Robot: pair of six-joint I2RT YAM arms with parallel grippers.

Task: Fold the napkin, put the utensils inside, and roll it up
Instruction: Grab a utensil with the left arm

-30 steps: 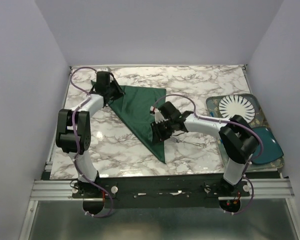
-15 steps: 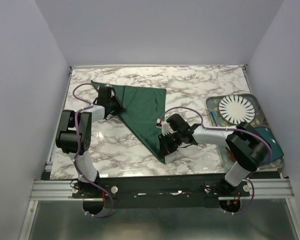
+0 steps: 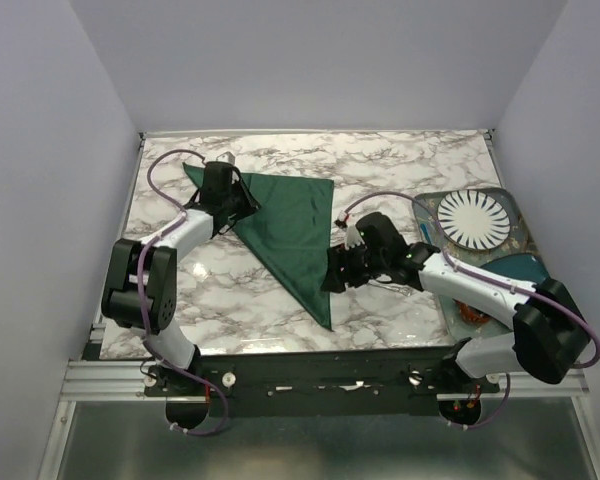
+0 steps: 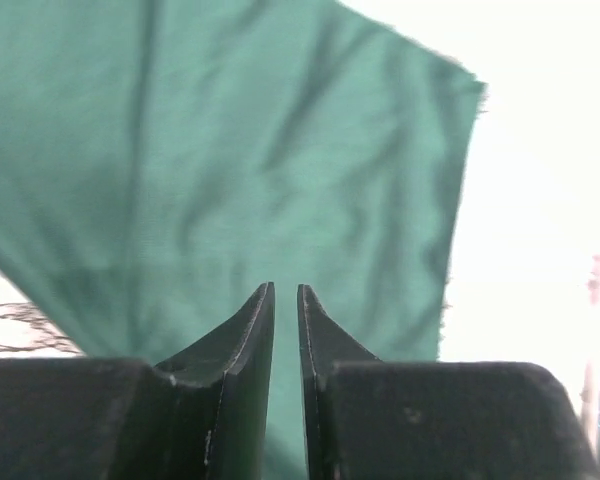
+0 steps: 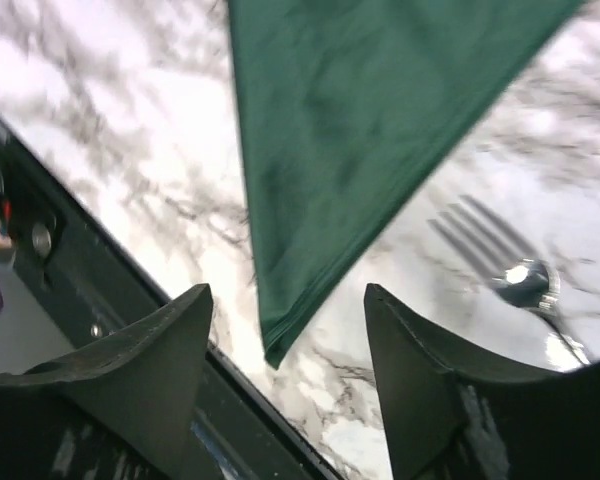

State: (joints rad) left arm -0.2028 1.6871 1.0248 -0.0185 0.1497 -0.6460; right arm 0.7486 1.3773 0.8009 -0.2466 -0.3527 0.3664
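Right tray [image 3: 518, 243] holds a white plate [image 3: 473, 220]. Green napkin [image 3: 290, 225] lies triangular; left fingers [image 4: 245, 350] barely parted, right fingers [image 5: 130, 370] spread.

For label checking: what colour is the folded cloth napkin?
The soft cloth napkin is plain dark green, unpatterned; clearest in the left wrist view.

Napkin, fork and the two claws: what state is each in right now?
Napkin: folded into a triangle, flat on the table.
Fork: bare on the table beside the napkin, not wrapped.
Left gripper: slightly open, empty, over the napkin.
Right gripper: open, empty, above the napkin's tip.
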